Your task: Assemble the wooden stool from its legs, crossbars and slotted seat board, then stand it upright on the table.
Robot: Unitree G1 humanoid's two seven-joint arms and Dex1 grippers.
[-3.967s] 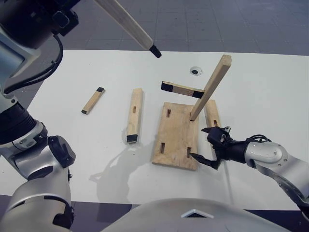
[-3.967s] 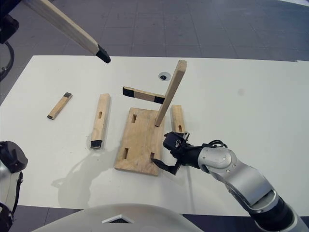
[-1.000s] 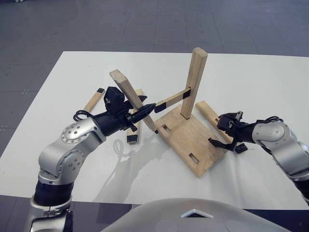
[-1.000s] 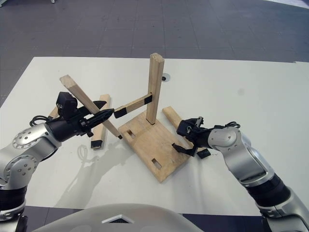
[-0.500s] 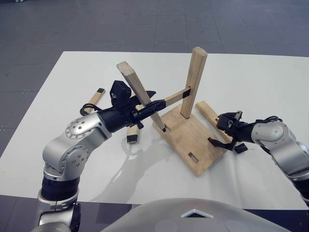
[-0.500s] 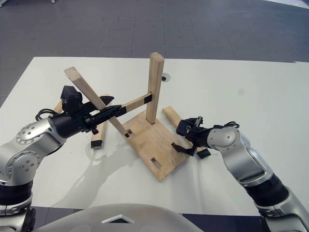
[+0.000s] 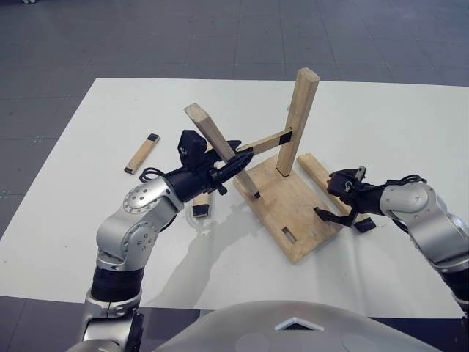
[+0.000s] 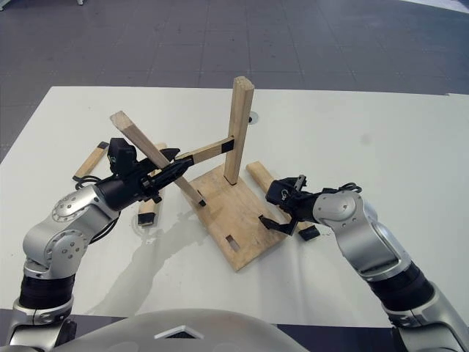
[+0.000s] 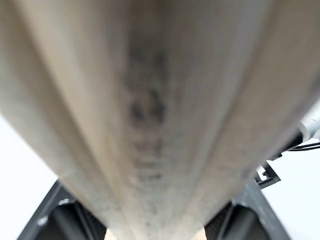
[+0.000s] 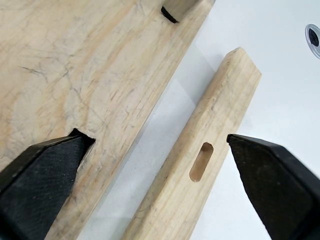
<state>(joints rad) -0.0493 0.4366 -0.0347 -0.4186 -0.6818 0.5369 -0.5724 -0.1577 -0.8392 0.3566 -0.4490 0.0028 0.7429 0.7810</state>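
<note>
Seat board (image 7: 293, 213): lies flat on the table (image 7: 410, 117) with its slots up and one corner pointing toward me.
Right claw (image 7: 333, 196): mine, at the seat board's right edge, with the fingers apart and gripping nothing. One fingertip (image 10: 45, 165) sits over the board by a slot, the other beyond the loose leg.
Loose leg (image 10: 200, 165): flat on the table just beside the seat board's right edge, slot up, between my right fingers.
Left claw (image 7: 236, 155): mine, over the seat board's left side, clamped on the tilted leg.
Tilted leg (image 7: 207, 130): its top leans out to the left of the seat board. Its dark lower tip is down at the board by a left slot; I cannot tell whether it is seated.
Second loose leg (image 8: 149, 209): flat on the table left of the seat board, partly behind my left arm.
Upright leg (image 7: 297, 117): stands on the seat board's far part.
Crossbar (image 7: 267, 141): sticks out from the upright leg's side above the seat board. Its free end is close to my left claw.
Short bar (image 7: 141, 152): on the table, well left of the seat board.
Hole (image 8: 251, 117): in the table beyond the seat board.
</note>
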